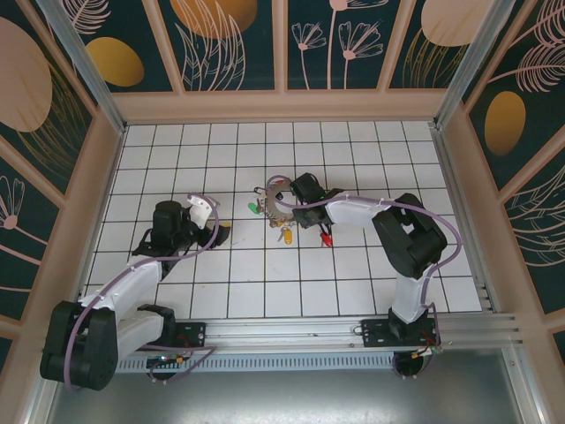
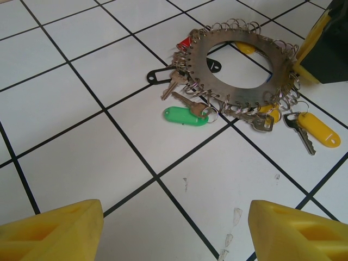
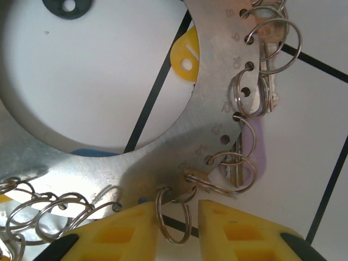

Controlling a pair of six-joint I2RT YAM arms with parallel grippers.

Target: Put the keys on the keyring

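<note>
The right claw [image 3: 176, 231] is set narrowly around a small keyring [image 3: 173, 217] at the rim of a holed metal disc [image 3: 65, 163]; whether it is clenched cannot be told. The left claw [image 2: 174, 228] is released nearby. Keys [image 2: 187, 106] are spread round the disc at the middle of the table [image 1: 353, 283].

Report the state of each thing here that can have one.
Left claw, open, empty, above the tiles.
Right claw, fingers close either side of a split ring; grip unclear.
Ring plate, rim at the right claw, edge lined with split rings.
Split ring, threaded through a plate edge hole, no key seen on it.
Green-tagged key, hooked to the plate, lying on the tiles.
Yellow-tagged key, hooked to the plate, lying on the tiles.
</note>
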